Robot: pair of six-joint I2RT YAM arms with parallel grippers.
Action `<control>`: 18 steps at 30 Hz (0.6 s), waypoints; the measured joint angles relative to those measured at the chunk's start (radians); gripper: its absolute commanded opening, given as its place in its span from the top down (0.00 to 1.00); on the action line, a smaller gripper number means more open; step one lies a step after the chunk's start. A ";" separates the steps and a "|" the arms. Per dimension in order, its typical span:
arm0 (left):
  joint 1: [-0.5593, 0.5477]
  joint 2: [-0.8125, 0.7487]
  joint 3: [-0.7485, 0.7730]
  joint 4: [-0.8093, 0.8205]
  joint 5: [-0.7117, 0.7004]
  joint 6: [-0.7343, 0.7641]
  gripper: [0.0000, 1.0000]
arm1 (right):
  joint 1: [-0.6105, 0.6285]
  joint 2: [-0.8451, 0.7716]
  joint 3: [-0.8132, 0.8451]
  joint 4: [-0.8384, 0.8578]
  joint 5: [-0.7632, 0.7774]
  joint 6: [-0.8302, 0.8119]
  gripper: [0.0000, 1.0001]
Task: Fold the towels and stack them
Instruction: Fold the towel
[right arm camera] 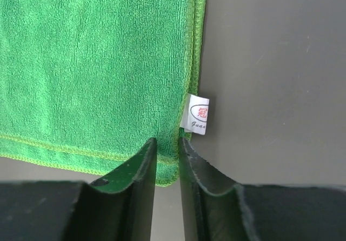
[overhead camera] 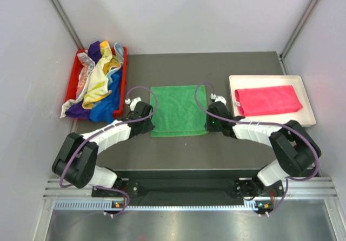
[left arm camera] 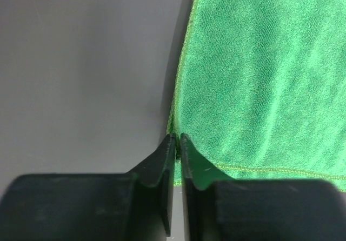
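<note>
Closed almost to nothing at the left gripper (left arm camera: 176, 137), nipping the near-left corner of the green towel (overhead camera: 178, 108); still slightly open but closing at the right gripper (right arm camera: 167, 144), with the near-right corner of that towel between the tips, just below a white label (right arm camera: 196, 114) sewn on the right hem. Lies flat on the table (overhead camera: 178, 152) between the two grippers, apparently doubled already, judging by the paired stitched edges along the near and right sides

Likely to go wrong in three ways. Very shallow bites, right at the corners, so a slip out of either pinch on lifting. Possibly only one layer caught on either side, so peeling the layers apart instead of carrying both over. Uneven travel of the two arms, so a skewed fold with corners missing each other at the far hem

Close to square, perhaps a touch longer left to right, hems running parallel to the table edges; no clear long axis beyond that. Near hem toward the robot, far hem away from it

To the right of the green towel, well apart: a folded pink towel (overhead camera: 267, 99) on a white tray (overhead camera: 309, 119). To its left and farther back: a red bin (overhead camera: 72, 89) heaped with unfolded towels (overhead camera: 100, 81)
</note>
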 measured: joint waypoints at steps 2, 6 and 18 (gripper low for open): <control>0.000 0.000 0.000 0.000 0.000 0.002 0.93 | 0.000 0.000 0.001 0.000 0.000 0.000 0.84; -0.001 0.000 0.000 0.000 0.002 0.005 1.00 | 0.001 0.000 0.001 -0.004 0.000 0.000 0.91; -0.001 0.000 0.004 -0.004 0.003 0.019 1.00 | 0.001 -0.003 0.020 -0.040 0.000 -0.001 1.00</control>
